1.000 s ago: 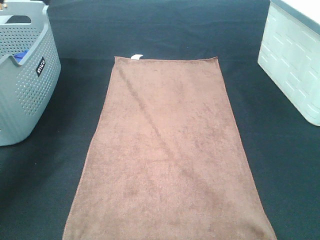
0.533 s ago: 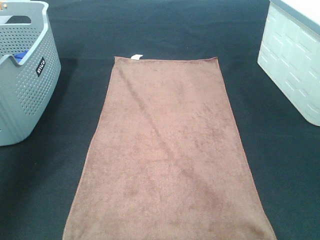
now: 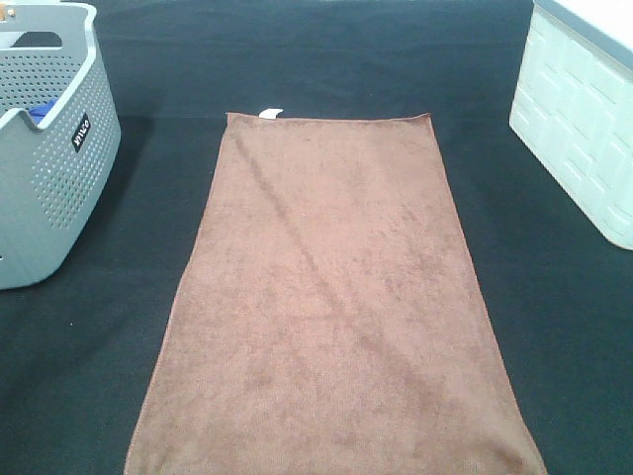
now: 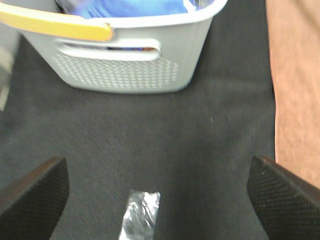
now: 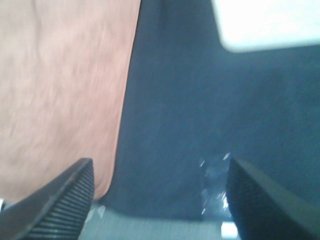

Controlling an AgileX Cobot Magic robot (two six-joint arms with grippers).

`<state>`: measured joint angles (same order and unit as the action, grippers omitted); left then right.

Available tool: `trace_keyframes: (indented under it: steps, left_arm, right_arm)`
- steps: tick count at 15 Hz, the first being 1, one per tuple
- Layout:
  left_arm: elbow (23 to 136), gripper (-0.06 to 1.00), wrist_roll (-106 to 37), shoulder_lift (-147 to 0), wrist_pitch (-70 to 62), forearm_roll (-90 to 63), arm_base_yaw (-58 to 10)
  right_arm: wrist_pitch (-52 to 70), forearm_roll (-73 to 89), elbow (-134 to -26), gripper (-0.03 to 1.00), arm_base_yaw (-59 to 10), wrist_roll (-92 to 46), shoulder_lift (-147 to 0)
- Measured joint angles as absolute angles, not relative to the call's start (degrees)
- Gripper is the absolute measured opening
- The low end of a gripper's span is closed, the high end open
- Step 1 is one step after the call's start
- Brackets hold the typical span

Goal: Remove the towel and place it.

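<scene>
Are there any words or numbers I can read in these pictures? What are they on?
Small black label with white letters on the side of the grey perforated basket: turned sideways and too small to read.
Small white tag at the far edge of the brown towel: no print can be made out.
White bin: only a raised block pattern, no text.
Wrist views: no text.

A black cloth-covered table (image 3: 326, 59) is carrying everything here, and the brown towel (image 3: 331, 297) is lying flat and spread out on it, its white tag (image 3: 270, 112) at the far edge. Left of the towel a grey perforated basket (image 3: 49, 168) is sitting on the table, and right of the towel a white bin (image 3: 579, 129) is standing, both well apart from it.
</scene>
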<state>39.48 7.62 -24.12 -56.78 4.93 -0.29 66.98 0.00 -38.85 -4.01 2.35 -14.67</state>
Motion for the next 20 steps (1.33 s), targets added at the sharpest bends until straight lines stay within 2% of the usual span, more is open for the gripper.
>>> trace_keyframes:
  steps: [5,8,14,17,20]
  left_arm:
    - [29.62,0.91,5.50,-0.97,-60.39,5.04,-0.29]
    - [29.11,0.91,2.58,0.29,-60.22,4.18,-0.29]
    - [29.11,0.91,2.18,0.29,-60.10,3.09,-0.29]
    - [29.11,0.91,2.52,0.29,-60.05,1.43,2.29]
    - [29.11,0.91,2.52,0.29,-60.05,1.15,2.69]
  right_arm:
    - [66.00,-2.86,-33.40,0.72,-4.01,0.00,0.23]
    - [61.94,-2.58,-29.39,0.72,-4.01,-1.72,0.29]
    - [61.19,-2.58,-28.82,0.72,-3.90,-1.89,0.29]
    - [61.19,-2.23,-28.82,0.72,2.64,-1.89,0.29]
    - [61.19,-1.66,-28.82,0.72,3.55,-1.89,0.29]
